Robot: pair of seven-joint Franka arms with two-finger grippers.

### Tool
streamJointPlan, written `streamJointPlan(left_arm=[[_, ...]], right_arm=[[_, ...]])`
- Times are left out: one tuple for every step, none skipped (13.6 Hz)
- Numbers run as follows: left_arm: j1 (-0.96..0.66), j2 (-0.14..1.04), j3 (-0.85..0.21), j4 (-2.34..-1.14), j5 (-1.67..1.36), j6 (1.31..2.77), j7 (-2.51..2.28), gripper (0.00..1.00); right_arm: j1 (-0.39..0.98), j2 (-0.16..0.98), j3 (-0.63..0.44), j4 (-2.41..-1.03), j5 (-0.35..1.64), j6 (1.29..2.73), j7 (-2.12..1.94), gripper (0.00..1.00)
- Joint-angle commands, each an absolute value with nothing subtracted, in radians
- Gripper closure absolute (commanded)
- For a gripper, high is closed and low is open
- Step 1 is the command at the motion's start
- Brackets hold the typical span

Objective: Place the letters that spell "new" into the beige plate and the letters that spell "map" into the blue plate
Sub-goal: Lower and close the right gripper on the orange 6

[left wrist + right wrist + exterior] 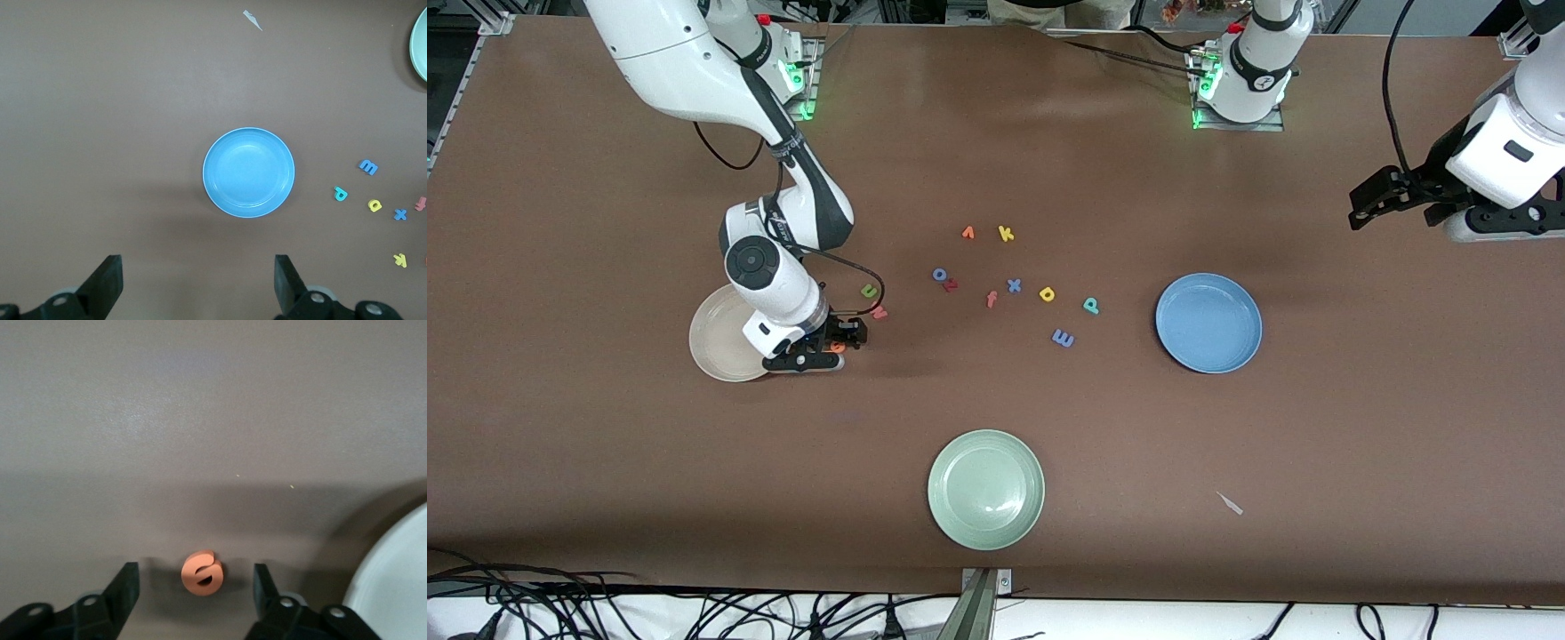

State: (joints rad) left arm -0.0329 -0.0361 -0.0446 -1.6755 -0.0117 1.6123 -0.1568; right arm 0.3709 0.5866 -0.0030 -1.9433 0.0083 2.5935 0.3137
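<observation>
pale green plate [986, 490] nearest — right tool [195, 590] agape around orange e [201, 573] (beige plate [716, 342] half-hidden).

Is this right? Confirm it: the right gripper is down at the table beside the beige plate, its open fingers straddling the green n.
One thing is wrong. The letter between the right gripper's open fingers is the orange e, not the green n, which lies on the table apart from it. The right wrist view shows it. The gripper is indeed down beside the beige plate.
</observation>
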Motion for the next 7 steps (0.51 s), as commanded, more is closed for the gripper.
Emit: streamJointPlan(left_arm=[[-0.037,-0.038,-0.048,-1.672,0.003,1.618,-0.152,0.0],[-0.037,-0.038,-0.048,-1.672,0.005,1.618,-0.152,0.0],[-0.037,-0.038,-0.058,-1.672,0.005,1.618,-0.152,0.0],[-0.037,-0.038,-0.061,-1.672,0.005,1.618,-0.153,0.0],[-0.035,-0.038,-0.061,-1.672,0.005,1.618,-0.153,0.0],[-0.035,-0.038,-0.061,-1.672,0.005,1.618,-0.152,0.0],[-0.035,-0.038,-0.061,-1.672,0.005,1.618,-0.152,0.0]], right_arm=[[0.382,0.594,-0.012,-1.963,-0.012,2.638,0.33,0.25],[0.382,0.594,-0.012,-1.963,-0.012,2.638,0.33,0.3],[0.382,0.594,-0.012,-1.963,-0.012,2.638,0.33,0.36],[0.382,0.594,-0.012,-1.965,-0.012,2.638,0.33,0.43],[0.382,0.594,-0.012,-1.965,-0.012,2.638,0.33,0.51],[0.382,0.594,-0.012,-1.964,-0.012,2.638,0.33,0.59],[0.382,0.594,-0.012,-1.965,-0.012,2.638,0.33,0.68]])
